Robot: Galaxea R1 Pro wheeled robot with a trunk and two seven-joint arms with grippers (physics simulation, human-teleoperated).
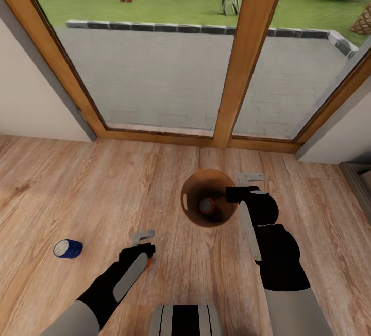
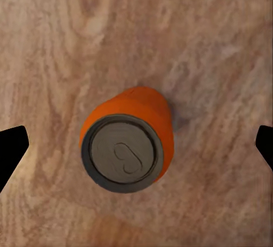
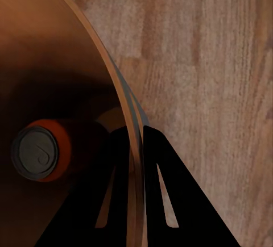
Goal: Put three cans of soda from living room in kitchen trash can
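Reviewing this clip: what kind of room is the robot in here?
Probably a living room or similar indoor room, at its garden side: a warm wood-plank floor and wood-framed glass doors opening onto a paved patio with lawn beyond. No kitchen fittings are in view.

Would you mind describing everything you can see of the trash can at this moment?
The trash can is a small round bin standing upright on the wood-plank floor before the glass doors. Its inside looks smooth and reddish-brown, darkening toward the bottom; its rim is thin and dark. One orange can with a grey top lies at its bottom. The right gripper clamps the rim, one finger inside the wall, one outside.
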